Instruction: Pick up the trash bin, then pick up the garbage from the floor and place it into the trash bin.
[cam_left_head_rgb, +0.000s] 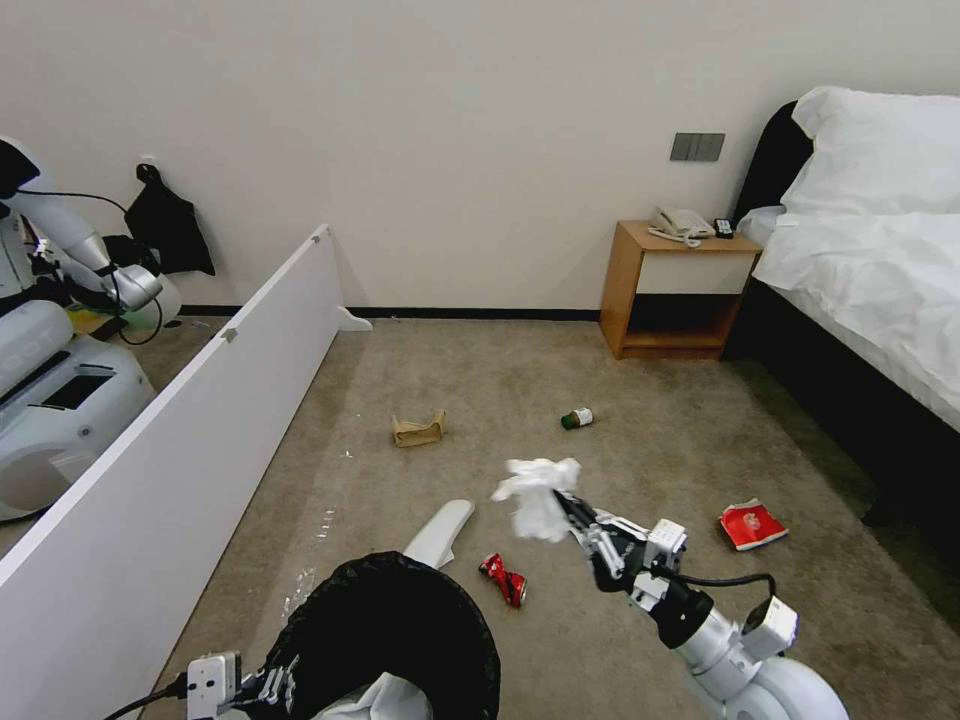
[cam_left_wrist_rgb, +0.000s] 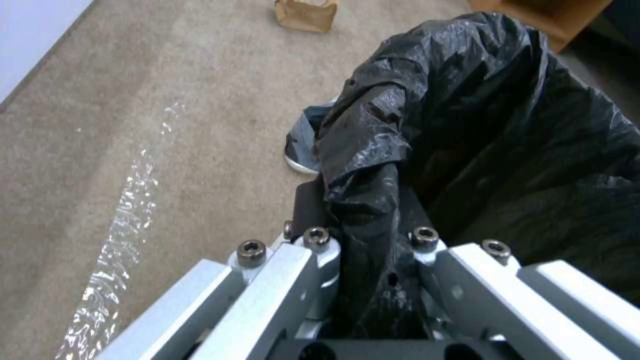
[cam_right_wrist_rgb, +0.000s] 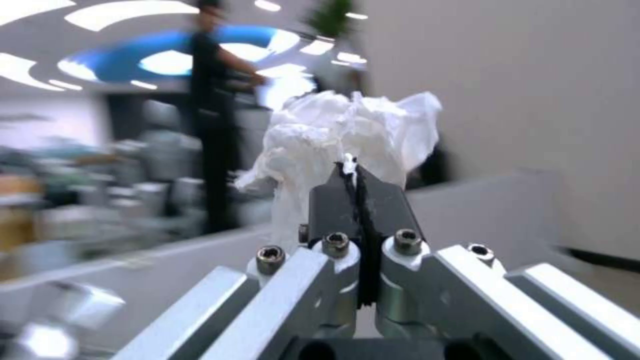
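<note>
Tissue (cam_left_head_rgb: 537, 497) hangs pinched in the right gripper (cam_left_head_rgb: 572, 510), lifted at frame centre for dropping. Low left, the left gripper (cam_left_wrist_rgb: 363, 235) clamps the trash bin (cam_left_head_rgb: 385, 640) rim, keeping its mouth ready beneath.

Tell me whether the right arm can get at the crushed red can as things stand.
Probably not yet: the right gripper is shut on a crumpled tissue, so its jaws are taken. The red can itself lies unobstructed on the carpet just below.

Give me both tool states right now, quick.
Left tool: shut on the trash bin, pinching its bag-lined rim.
Right tool: shut on a crumpled white tissue, held above the carpet.
</note>
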